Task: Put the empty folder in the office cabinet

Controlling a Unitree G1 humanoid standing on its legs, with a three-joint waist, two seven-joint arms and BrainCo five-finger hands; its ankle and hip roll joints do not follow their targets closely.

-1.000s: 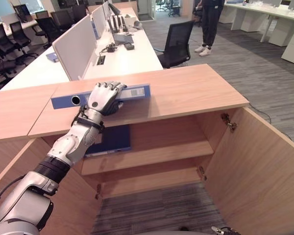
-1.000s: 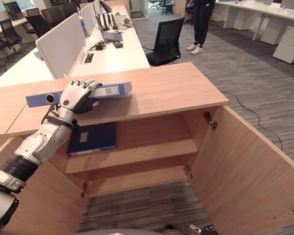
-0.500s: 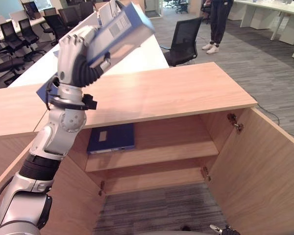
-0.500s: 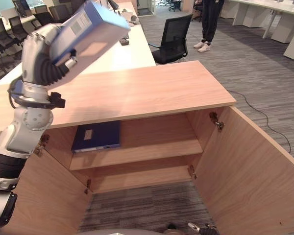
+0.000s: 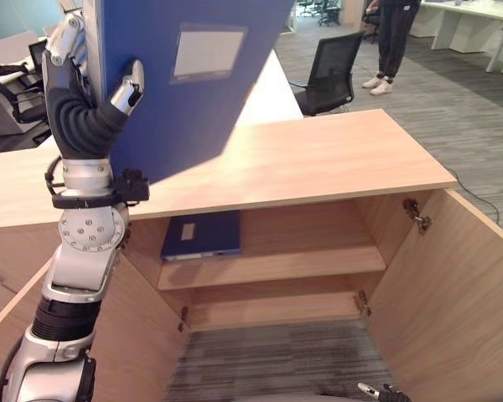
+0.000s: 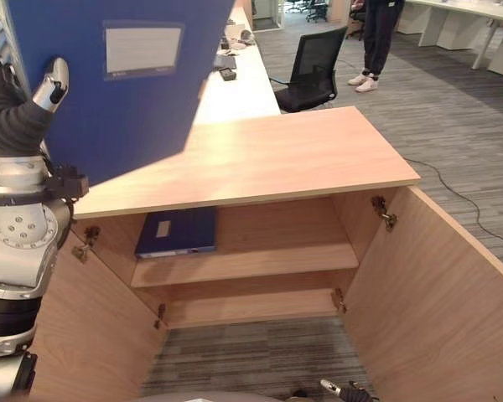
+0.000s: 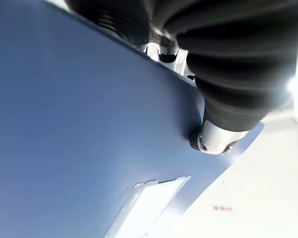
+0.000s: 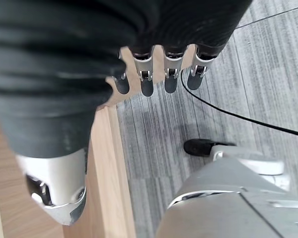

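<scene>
Blue folder point(image 5: 193, 79) is now lifted clear of the cabinet top point(image 5: 318, 159) where it lay a second ago, and is swung upright, held high by the left hand point(image 5: 121, 88), thumb pressed on its front cover and fingers wrapped behind. Pickup is judged done; lowering into the open office cabinet point(image 5: 277, 260) remains. Below the hand, a second dark blue folder point(image 5: 203, 236) already lies on the upper shelf point(image 5: 310, 261). Right hand point(image 8: 159, 79) hangs idle, fingers relaxed, holding nothing.

Blue folder point(image 5: 184, 75) now lifted off cabinet top point(image 5: 318, 159)
</scene>
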